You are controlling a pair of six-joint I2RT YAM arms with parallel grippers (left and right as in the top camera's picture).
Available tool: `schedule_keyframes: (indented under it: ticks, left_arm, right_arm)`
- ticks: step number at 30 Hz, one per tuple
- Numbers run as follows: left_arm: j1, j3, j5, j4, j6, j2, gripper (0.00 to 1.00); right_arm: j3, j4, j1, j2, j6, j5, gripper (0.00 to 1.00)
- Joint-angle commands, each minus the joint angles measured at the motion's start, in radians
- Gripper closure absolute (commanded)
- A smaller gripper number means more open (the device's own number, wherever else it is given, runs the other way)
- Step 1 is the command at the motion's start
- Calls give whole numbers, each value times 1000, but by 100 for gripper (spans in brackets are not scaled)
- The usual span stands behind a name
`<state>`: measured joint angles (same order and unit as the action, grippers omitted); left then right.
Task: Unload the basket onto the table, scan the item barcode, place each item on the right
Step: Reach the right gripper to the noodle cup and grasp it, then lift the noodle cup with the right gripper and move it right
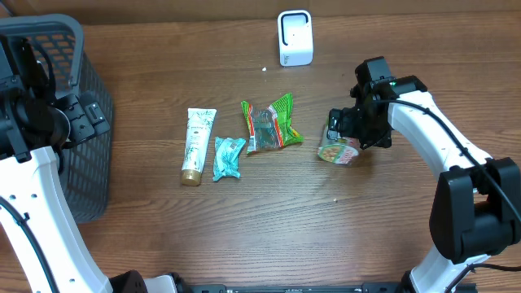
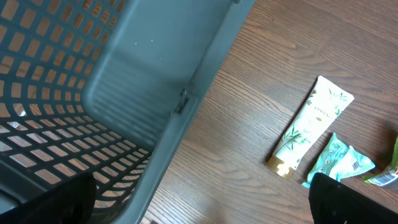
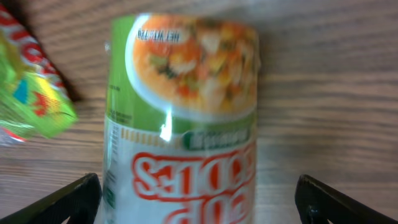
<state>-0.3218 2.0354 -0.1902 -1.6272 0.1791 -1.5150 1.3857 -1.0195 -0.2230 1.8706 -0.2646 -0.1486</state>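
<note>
noodle cup (image 3: 186,124) between wide-spread fingers (image 3: 68,200) of right end effector (image 3: 198,199)

Overhead looks down at a slant; left wrist shares its tube (image 2: 311,127), right wrist its noodle cup (image 3: 186,124), close.

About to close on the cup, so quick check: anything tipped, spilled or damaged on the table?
The noodle cup lies on its side, not upright, between the fingers of the open right gripper. No spill or damage shows. The tube, teal packet and green bag lie flat.
</note>
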Motion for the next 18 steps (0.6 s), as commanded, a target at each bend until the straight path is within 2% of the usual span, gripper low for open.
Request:
schedule_keyframes:
  ticks: [1,7,15,18]
  left_arm:
    - [-5,0,5,2,-19,-1,0]
    - [-5,0,4,2,-19,-1,0]
    - [-5,0,5,2,-19,-1,0]
    - [-5,0,5,2,-19,-1,0]
  right_arm:
    - [8,-27,23,2,6,51,0]
    - [9,-52,80,2,19,48,0]
    - [9,-45,151,2,203,-98,0]
    - [9,-34,191,2,222,-145,0]
